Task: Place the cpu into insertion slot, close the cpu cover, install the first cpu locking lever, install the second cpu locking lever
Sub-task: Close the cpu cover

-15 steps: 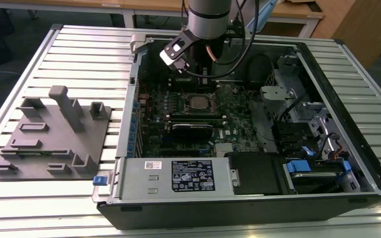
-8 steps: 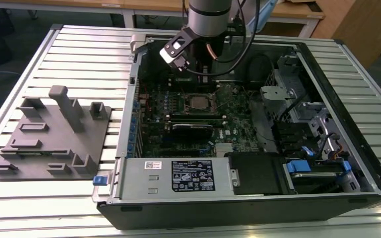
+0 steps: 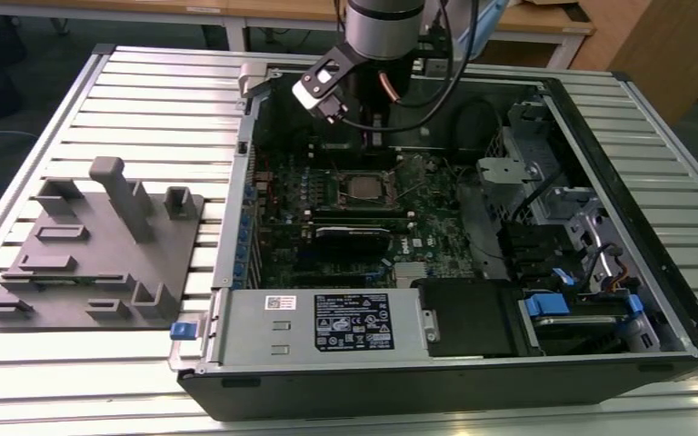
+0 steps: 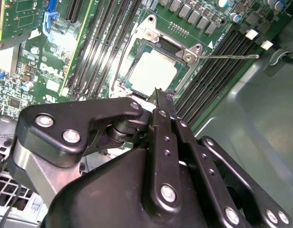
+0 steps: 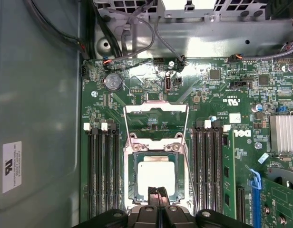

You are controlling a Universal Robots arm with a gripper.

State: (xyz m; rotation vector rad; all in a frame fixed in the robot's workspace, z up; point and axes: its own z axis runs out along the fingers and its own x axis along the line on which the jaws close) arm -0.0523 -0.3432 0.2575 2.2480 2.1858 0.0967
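Note:
The cpu [image 5: 157, 175] lies flat in the insertion slot [image 5: 132, 176] of the green motherboard, its silver-grey top showing in both wrist views [image 4: 153, 71]. The cpu cover [image 5: 156, 110], a silver frame with a square window, stands swung open at the slot's far side. A thin wire locking lever [image 4: 227, 57] sticks out unlatched beside the slot, and a second one runs along the slot's other side [image 5: 190, 166]. My gripper [image 5: 158, 192] hovers just above the edge of the cpu, fingers pressed together with nothing between them. In the exterior view the gripper [image 3: 373, 136] hangs over the rear of the open computer case.
Long black memory slots [image 5: 102, 171] flank the socket on both sides. The case's metal walls [image 3: 247, 163], a power supply box [image 3: 324, 322] and drive bays [image 3: 567, 236] surround the board. A grey fixture block [image 3: 94, 245] stands on the slatted table at the exterior view's left.

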